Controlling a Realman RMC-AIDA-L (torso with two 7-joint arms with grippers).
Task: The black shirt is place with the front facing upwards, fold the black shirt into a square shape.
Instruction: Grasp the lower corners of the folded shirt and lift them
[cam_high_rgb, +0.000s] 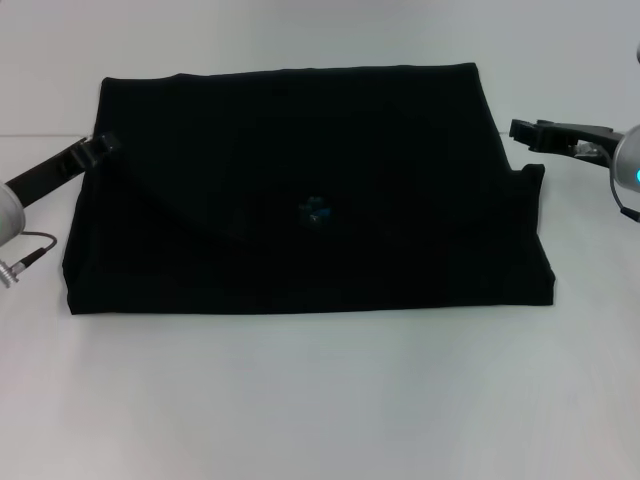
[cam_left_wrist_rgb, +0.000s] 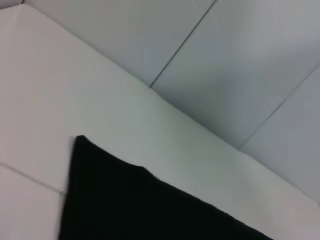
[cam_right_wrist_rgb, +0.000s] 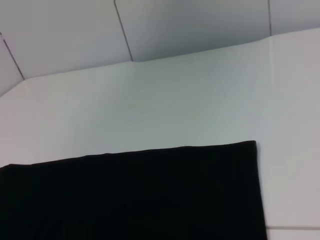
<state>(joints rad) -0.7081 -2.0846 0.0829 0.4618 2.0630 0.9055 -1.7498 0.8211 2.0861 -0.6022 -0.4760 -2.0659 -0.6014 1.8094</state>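
black shirt (cam_high_rgb: 300, 190) | lies folded into a wide rectangle mid-bench (cam_high_rgb: 320, 400) | soft, limp, light; best pinched at side-edge corners | left gripper (cam_high_rgb: 100, 146) at its left edge, right gripper (cam_high_rgb: 525, 132) just beside right edge, holding nothing; cannot tell the left one's grasp

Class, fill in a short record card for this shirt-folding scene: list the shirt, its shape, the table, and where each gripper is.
shirt: black shirt, lying flat, already folded over
shape: wide rectangle, not yet square
mark: small blue spot near the middle
surface: white table
left gripper: at the shirt's left edge
right gripper: just off the shirt's right edge
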